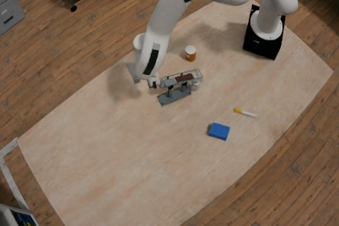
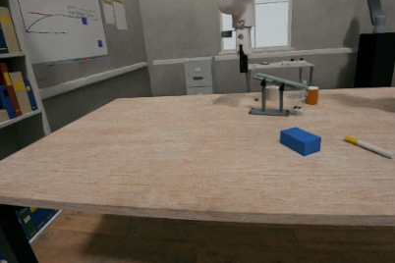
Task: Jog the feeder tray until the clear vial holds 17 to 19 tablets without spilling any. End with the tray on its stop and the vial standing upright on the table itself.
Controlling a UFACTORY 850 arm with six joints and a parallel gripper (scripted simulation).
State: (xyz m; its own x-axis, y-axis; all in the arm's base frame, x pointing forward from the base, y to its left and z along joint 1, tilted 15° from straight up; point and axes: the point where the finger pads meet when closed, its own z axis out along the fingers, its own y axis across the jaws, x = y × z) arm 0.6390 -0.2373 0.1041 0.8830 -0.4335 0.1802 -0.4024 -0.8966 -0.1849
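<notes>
The grey feeder tray (image 1: 182, 78) (image 2: 281, 79) sits tilted on a small stand (image 1: 172, 99) (image 2: 268, 112) near the table's middle, with dark red tablets lying in it. The clear vial (image 1: 195, 86) (image 2: 297, 105) stands upright on the table at the tray's lower end; its contents are too small to make out. My gripper (image 1: 153, 84) (image 2: 243, 68) is shut and empty. It points straight down, just off the tray's raised end and slightly above it.
An orange bottle (image 1: 191, 53) (image 2: 311, 95) with a white cap stands behind the tray. A blue block (image 1: 219, 131) (image 2: 300, 140) and a yellow-tipped marker (image 1: 245, 112) (image 2: 369, 147) lie in front on the wooden table (image 1: 105, 157) (image 2: 147, 153). The robot's black base (image 1: 263, 40) stands at the far edge.
</notes>
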